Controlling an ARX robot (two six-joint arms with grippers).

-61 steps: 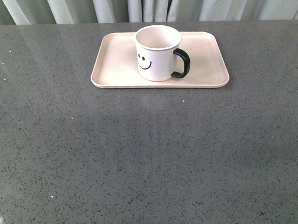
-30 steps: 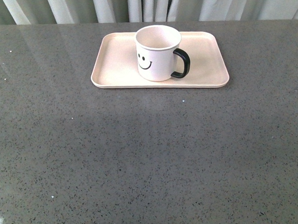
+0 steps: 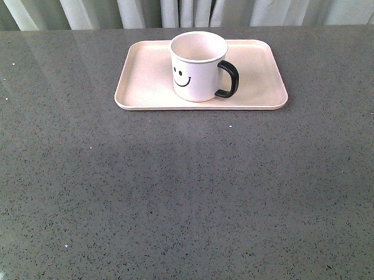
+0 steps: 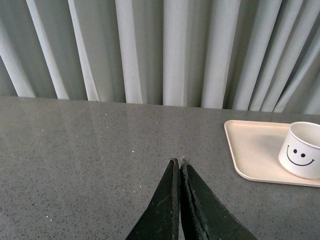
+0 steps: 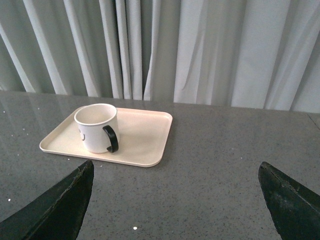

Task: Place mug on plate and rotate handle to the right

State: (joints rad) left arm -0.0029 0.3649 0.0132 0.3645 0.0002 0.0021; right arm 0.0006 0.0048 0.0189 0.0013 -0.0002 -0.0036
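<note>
Front view: mug (image 3: 199, 67) upright on plate (image 3: 146, 85), handle (image 3: 229, 79) toward your right gripper (image 5: 175, 167), spread empty; left gripper (image 4: 180, 167) pinched closed.

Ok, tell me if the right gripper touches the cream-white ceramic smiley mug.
Apart: the right wrist view shows bare tabletop between the open right gripper and the mug.

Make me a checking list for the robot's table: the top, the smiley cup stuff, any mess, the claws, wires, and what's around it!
Surface: grey speckled tabletop, a little shiny.
Job's things: mug upright on the plate; handle points right in the front view.
Clutter: nothing seen.
Grippers: left gripper shut, holding nothing; right gripper open, holding nothing; both away from the mug.
Cables: nothing seen.
Surroundings: pale curtains behind the table.
</note>
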